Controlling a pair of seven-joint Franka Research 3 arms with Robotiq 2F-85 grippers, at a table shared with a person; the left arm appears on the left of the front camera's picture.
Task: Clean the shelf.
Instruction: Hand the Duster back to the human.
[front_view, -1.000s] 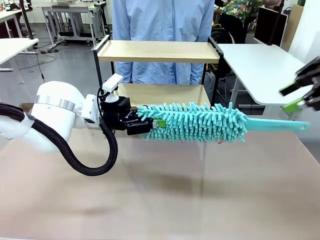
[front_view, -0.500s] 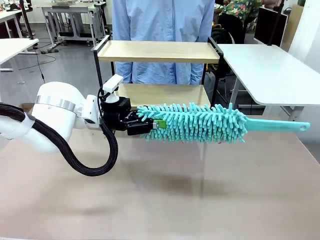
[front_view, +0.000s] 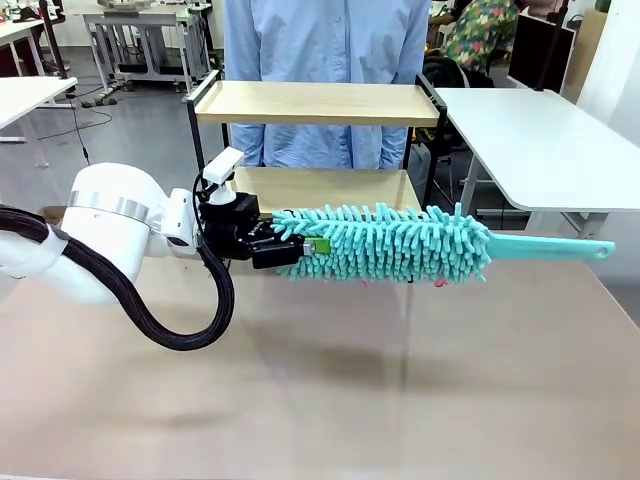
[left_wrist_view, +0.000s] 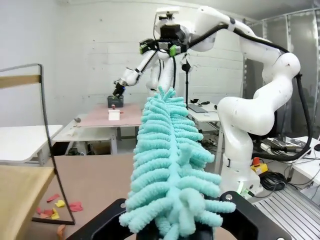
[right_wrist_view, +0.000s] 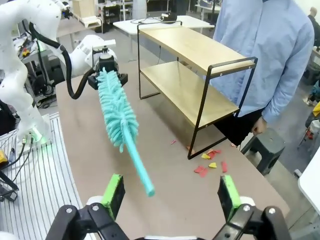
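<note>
While a person in a light blue shirt (front_view: 325, 40) stands at the far side of the table (front_view: 400, 400), we see in the front view the left gripper (front_view: 285, 248) holding a turquoise microfibre duster (front_view: 385, 243) level above the tabletop, jaws closed on the fluffy end and not on the handle. The duster's thin handle (front_view: 555, 248) points out toward the robot's right, free in the air, now that the other arm has let go of it and drawn away. The shelf (front_view: 320, 105) stands just behind the duster, its two wooden boards bare.

From the left wrist camera, we look along the duster's chenille head (left_wrist_view: 165, 165), which rises from between the gripper's black fingers; the right arm (left_wrist_view: 260, 100) stands beyond it with its gripper raised high. A corner of the shelf's lower board (left_wrist_view: 22, 195) sits at the left, with small red and yellow scraps (left_wrist_view: 57, 205) on the table beside its frame.

From the right wrist camera, we find the right gripper (right_wrist_view: 170, 195) wide open, green pads well apart, near the handle tip (right_wrist_view: 148, 189) but not touching it. The scraps (right_wrist_view: 210, 162) lie by the shelf's near leg, in front of the person.
</note>
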